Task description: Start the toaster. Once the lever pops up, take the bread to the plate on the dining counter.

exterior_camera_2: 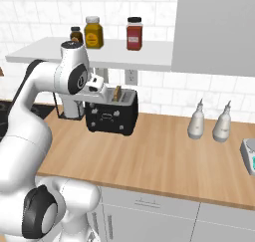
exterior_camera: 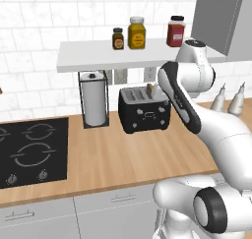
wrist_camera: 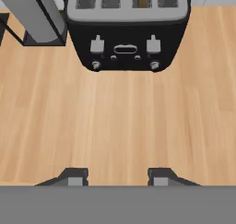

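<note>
1. left base view: the black boxy four-slot toaster with a silvery top stands on the light wood worktop against the white tiled wall, just right of a wire-framed white paper towel roll. a small tan-brown slice of bread sticks up from one of the toaster's right slots. the black glass hob lies well to the left. on the white wall shelf stand a small dark jar, an amber jar and a red jar. the white arm crosses in front of the toaster's right end.
2. right base view: the pincer hangs in front of the toaster, short of the bread, which it seems not to touch, though the angle is poor. two pale grey bottles stand well to the right on the worktop.
3. hand view: the two dark fingertips stand apart with bare wood between them, so the pincer is released and grasps nothing. the toaster's long face with pale levers and knobs lies ahead.
</note>
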